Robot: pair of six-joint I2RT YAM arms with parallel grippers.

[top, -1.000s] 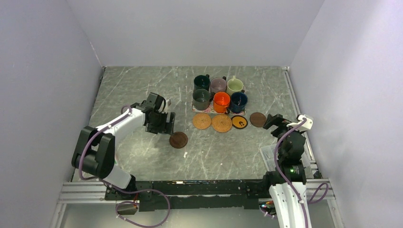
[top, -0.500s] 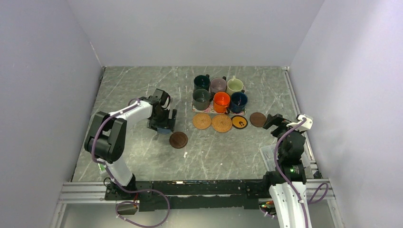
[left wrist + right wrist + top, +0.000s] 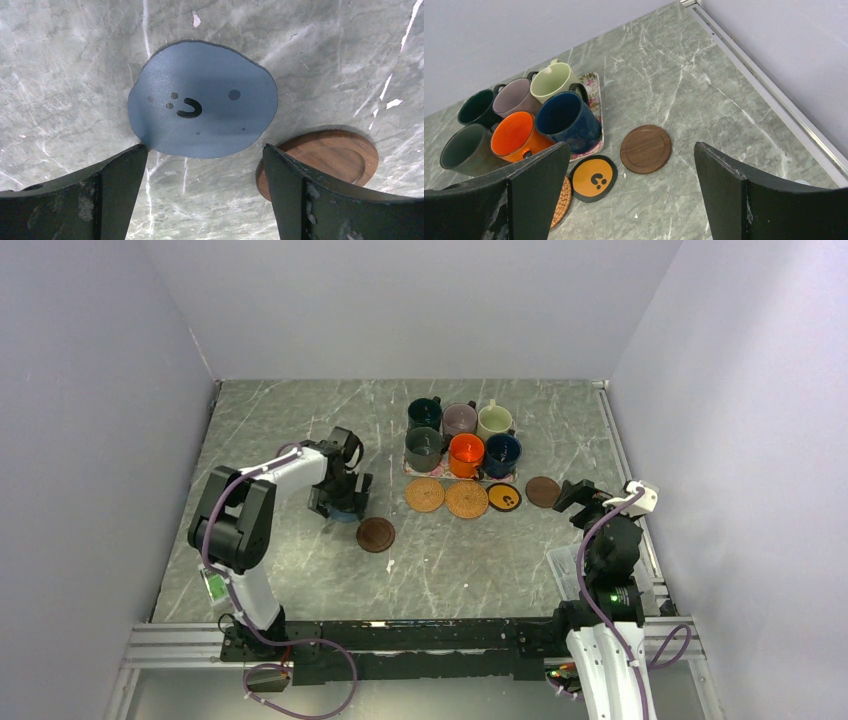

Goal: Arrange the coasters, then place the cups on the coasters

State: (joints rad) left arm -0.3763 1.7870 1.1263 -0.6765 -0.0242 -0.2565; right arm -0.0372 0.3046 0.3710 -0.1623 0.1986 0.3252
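Note:
The grey-blue coaster (image 3: 202, 100) lies flat on the table just ahead of my open left gripper (image 3: 205, 152), which holds nothing. Right beside it is a dark brown coaster (image 3: 325, 157), also in the top view as the dark brown coaster (image 3: 376, 534) near the left gripper (image 3: 340, 502). Two tan woven coasters (image 3: 425, 495) (image 3: 467, 499), a black coaster with yellow centre (image 3: 504, 497) and a second dark brown coaster (image 3: 543, 491) lie in a row. Several cups (image 3: 466, 454) stand on the floral mat (image 3: 594, 82). My right gripper (image 3: 632, 147) is held open to the right of the brown coaster (image 3: 645, 149).
A metal rail (image 3: 764, 90) runs along the table's right edge, close to the wall. A clear plastic piece (image 3: 563, 565) lies by the right arm's base. Grey walls close in the table on three sides.
The left arm's elbow has swung up and in. Its gripper has settled low over the grey-blue coaster and spread slightly wider. The right arm has not moved.

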